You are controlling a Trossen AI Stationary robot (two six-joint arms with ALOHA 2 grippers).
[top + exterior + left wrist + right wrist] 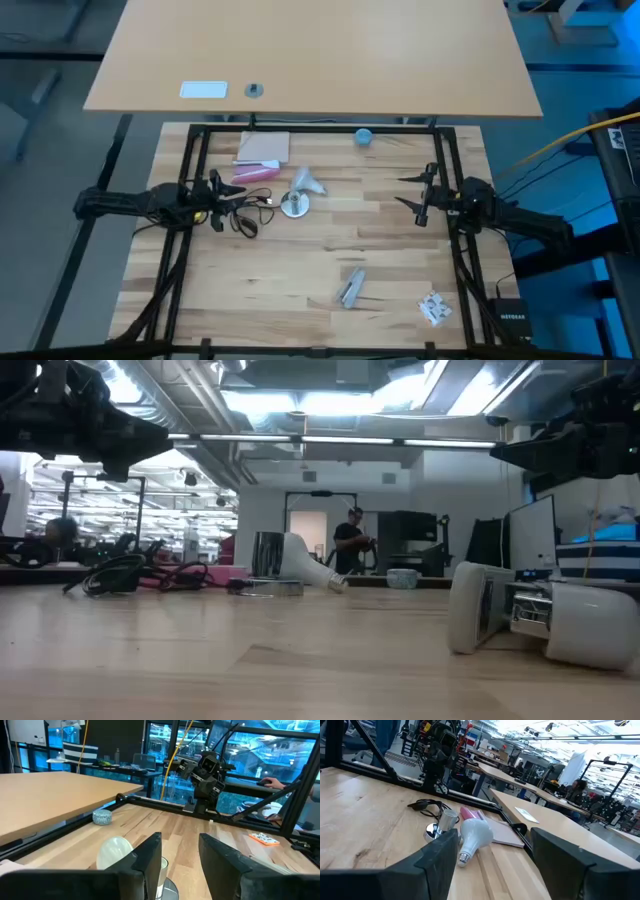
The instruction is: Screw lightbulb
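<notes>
The lightbulb (308, 183) is white and frosted, tapering to a pale grey neck. It lies on its side, far of the table's middle, untouched.

The lightbulb (311, 183) lies on its side near the middle of the table (300, 280), touching the socket base (294, 206). A cable (245, 215) coils to the left, a notebook (263, 148) lies behind, and the round object (363, 137) sits further right.
</notes>
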